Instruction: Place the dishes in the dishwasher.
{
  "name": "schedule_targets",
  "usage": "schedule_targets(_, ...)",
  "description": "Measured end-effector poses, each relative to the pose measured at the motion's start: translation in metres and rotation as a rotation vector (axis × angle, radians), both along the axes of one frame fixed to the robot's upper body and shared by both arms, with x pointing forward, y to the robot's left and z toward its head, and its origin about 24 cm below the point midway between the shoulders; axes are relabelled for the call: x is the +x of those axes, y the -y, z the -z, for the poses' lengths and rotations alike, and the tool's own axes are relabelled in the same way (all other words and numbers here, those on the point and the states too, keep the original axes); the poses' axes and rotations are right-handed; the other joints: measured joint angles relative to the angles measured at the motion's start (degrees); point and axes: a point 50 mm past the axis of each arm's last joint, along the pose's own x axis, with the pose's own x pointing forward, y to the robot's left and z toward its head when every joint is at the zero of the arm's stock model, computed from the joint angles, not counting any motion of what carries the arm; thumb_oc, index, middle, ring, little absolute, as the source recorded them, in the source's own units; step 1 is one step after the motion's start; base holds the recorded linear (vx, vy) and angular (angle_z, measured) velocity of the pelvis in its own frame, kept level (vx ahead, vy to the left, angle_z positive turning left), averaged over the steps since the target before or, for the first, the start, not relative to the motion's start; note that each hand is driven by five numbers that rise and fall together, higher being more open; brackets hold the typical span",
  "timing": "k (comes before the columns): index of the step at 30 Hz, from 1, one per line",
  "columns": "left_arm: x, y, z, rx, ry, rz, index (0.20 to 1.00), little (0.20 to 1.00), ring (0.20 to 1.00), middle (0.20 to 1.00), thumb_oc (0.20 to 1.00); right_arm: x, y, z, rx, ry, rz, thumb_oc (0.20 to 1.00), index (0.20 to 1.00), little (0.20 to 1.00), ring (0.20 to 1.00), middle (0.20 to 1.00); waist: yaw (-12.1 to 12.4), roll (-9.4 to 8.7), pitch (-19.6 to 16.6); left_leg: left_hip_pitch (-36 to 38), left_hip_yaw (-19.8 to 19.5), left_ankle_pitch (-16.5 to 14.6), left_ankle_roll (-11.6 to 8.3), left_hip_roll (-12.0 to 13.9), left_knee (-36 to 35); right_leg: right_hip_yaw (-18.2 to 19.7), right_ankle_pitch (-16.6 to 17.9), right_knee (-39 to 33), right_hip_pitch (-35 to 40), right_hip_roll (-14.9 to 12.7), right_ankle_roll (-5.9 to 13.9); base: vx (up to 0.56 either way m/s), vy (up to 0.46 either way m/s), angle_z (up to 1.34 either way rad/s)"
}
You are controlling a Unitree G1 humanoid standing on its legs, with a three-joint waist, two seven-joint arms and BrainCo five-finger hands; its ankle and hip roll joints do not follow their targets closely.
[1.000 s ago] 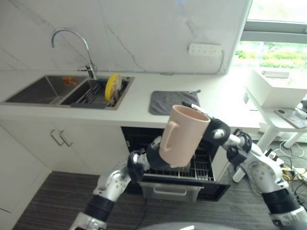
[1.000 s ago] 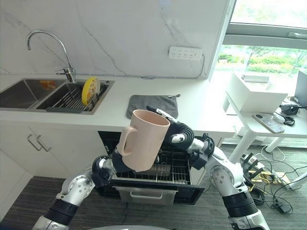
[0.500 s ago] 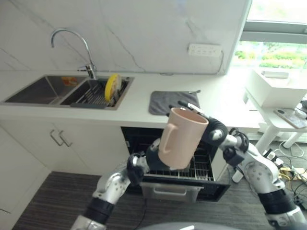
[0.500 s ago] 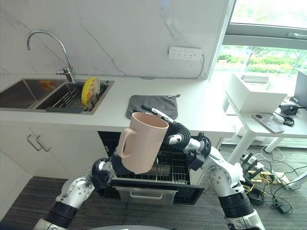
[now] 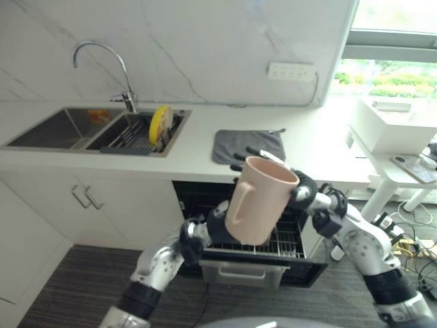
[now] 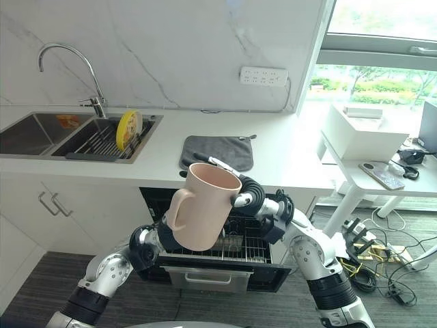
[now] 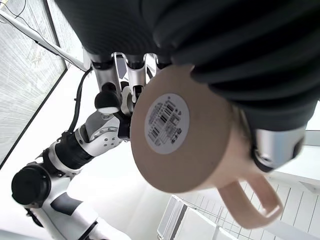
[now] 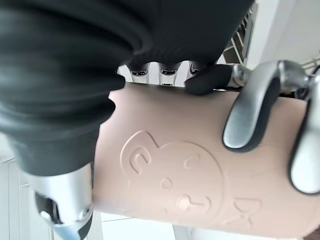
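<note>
A pale pink mug (image 5: pixel 256 201) with a handle is held up in the air over the open dishwasher (image 5: pixel 225 270), tilted, mouth up. My left hand (image 5: pixel 213 231) grips its lower part from below; its base with a sticker (image 7: pixel 166 123) faces the left wrist view. My right hand (image 5: pixel 304 188) reaches in from the far side, and its fingers (image 8: pixel 247 115) are held open behind the mug's wall (image 8: pixel 175 175), which bears an embossed bear face. The pulled-out wire rack (image 5: pixel 287 239) lies beneath the mug. A yellow plate (image 5: pixel 160 121) stands on edge in the sink rack.
A double sink (image 5: pixel 75 126) with a tall faucet (image 5: pixel 102 61) is set in the white counter at the left. A grey mat (image 5: pixel 235 145) lies on the counter behind the mug. A white box on a small table (image 5: pixel 389 130) stands at the right.
My right hand has slid leftward along the mug's far side and its fingers now reach out open behind the rim. The mug has dipped slightly; the left hand keeps its hold.
</note>
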Motion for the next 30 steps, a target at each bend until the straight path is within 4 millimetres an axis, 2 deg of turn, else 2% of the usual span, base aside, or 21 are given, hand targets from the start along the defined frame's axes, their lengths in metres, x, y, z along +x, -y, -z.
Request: schedule_targets(30,0.0000,-0.0013,0.0006,0.003,-0.003,-0.008,0.200,0.200,0.200,0.200,0.200,0.0000,-0.0002,0.0023,-0.031,-0.008,-0.004,1.000,1.000,1.000,1.000,1.000,0.49,-0.02,0.01,0.00,0.00,-0.01,-0.01,0.01,0.00,0.00,-0.01,0.00,-0.01,0.00,0.00,0.00,0.000,0.00)
